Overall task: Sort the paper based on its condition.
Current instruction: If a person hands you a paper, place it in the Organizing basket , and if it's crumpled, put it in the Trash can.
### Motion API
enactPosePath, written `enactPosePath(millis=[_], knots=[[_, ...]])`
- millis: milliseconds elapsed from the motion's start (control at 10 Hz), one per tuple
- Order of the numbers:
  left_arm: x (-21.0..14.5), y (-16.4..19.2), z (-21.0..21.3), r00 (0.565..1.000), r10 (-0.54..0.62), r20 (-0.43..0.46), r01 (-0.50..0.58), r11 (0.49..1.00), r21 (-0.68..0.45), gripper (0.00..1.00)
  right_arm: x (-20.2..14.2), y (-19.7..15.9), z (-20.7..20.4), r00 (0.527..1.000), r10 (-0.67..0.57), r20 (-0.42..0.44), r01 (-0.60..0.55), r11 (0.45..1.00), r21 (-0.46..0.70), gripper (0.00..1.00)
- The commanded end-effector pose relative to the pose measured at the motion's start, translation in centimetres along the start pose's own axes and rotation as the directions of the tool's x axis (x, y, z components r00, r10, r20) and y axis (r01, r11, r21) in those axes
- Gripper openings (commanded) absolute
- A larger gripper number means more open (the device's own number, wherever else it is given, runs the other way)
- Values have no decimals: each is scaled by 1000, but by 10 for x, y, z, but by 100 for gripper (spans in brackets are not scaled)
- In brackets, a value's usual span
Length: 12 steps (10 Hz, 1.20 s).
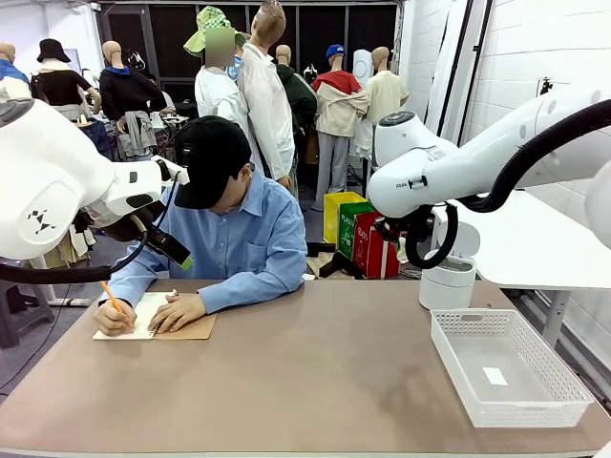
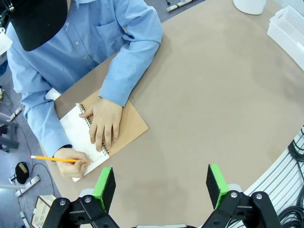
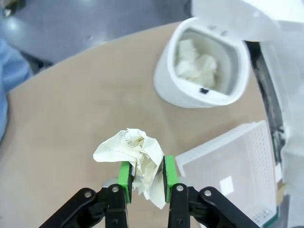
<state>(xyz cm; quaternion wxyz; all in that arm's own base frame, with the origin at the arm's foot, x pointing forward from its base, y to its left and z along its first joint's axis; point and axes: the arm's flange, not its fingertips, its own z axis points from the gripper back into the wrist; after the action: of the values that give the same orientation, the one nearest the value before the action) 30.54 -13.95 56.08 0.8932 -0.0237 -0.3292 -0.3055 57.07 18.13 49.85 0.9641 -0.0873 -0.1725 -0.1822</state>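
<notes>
A crumpled ball of white paper (image 3: 135, 154) is pinched between the green pads of my right gripper (image 3: 146, 176), which is shut on it and holds it above the brown table. Ahead of it stands a white bin (image 3: 171, 85) with more crumpled paper (image 3: 194, 64) inside. My left gripper (image 2: 161, 187) hangs open and empty above the table, near a spiral notebook (image 2: 130, 126). The person presses one hand (image 2: 105, 124) on the notebook and writes on its white page (image 2: 76, 128) with an orange pencil (image 2: 52, 158).
A white mesh basket (image 1: 496, 415) sits at the table's right front with a small white slip (image 1: 495, 376) inside. The white bin (image 1: 447, 283) stands behind it. The person leans over the far left of the table (image 1: 315, 372).
</notes>
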Motion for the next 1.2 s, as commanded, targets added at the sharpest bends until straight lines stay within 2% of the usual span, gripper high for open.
enactPosePath(millis=[0, 400, 500, 600, 800, 1100], knots=[[0, 0, -1, 1000, 1, 1, -1, 1000, -1, 100, 24, -4, -11, 990, -141, 4, 141, 988, -61, 34], [0, 0, -1, 1000, 1, 1, -1, 1000, -1, 100, 61, -29, -41, 970, -243, -27, 241, 968, -66, 34], [0, 0, -1, 1000, 1, 1, -1, 1000, -1, 100, 58, -29, -39, 967, -256, -8, 255, 965, -63, 34], [0, 0, -1, 1000, 1, 1, -1, 1000, -1, 100, 56, -39, -41, 978, -209, -21, 208, 976, -59, 34], [0, 0, -1, 1000, 1, 1, -1, 1000, -1, 100, 56, -39, -41, 978, -209, -21, 208, 976, -59, 34], [0, 0, -1, 1000, 1, 1, -1, 1000, -1, 100, 73, -46, -51, 957, -289, 28, 290, 954, -75, 34]])
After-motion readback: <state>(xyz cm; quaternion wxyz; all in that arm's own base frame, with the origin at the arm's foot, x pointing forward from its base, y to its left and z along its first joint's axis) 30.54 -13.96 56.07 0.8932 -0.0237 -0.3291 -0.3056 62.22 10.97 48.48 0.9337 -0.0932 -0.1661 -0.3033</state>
